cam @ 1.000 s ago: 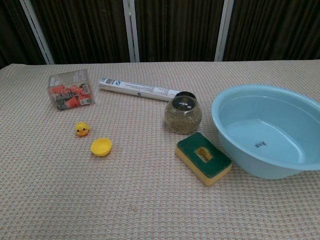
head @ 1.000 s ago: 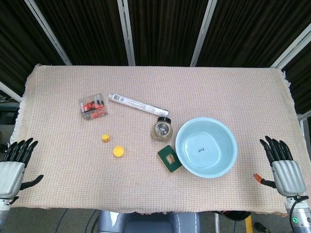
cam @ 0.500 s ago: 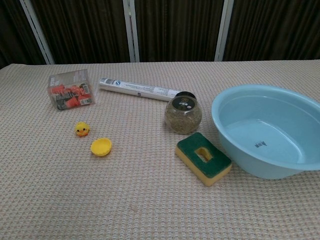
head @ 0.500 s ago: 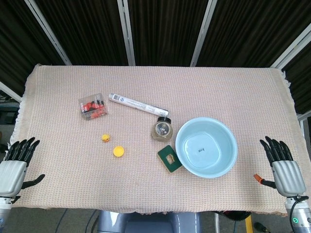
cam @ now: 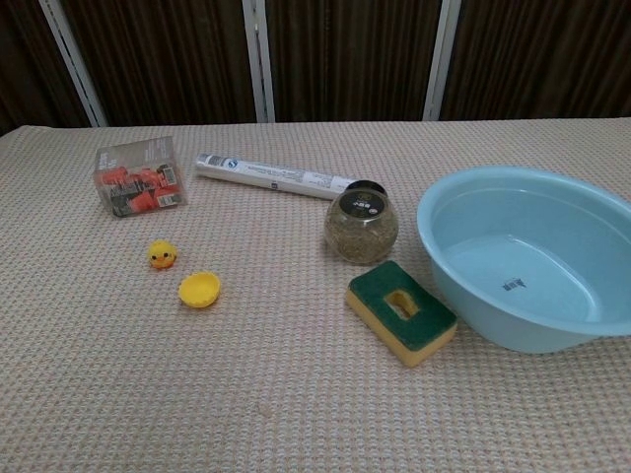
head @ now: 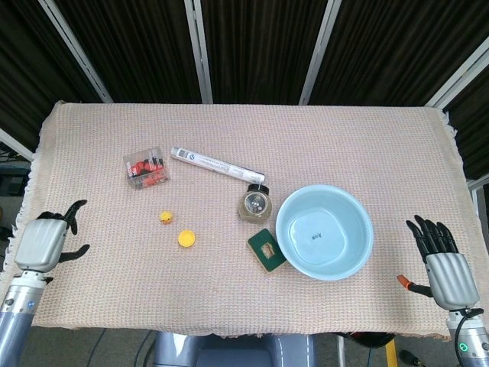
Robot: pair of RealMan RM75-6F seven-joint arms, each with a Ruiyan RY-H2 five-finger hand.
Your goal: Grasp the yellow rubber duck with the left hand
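Note:
The small yellow rubber duck (head: 165,218) (cam: 162,255) stands on the woven cloth, left of centre. My left hand (head: 47,239) hovers over the table's left front corner, well to the left of the duck, holding nothing, fingers apart and turned toward the table. Over the front right corner, my right hand (head: 442,261) is empty with its fingers spread upward. Neither hand shows in the chest view.
A yellow cap (head: 186,238) (cam: 199,289) lies just right of the duck. A clear box of red pieces (head: 146,168), a white tube (head: 217,164), a glass jar (head: 255,202), a green-and-yellow sponge (head: 267,249) and a light blue basin (head: 359,229) are further right and back.
My left hand has moved inward over the table's left corner and turned its fingers toward the objects. The right hand and all objects have stayed put.

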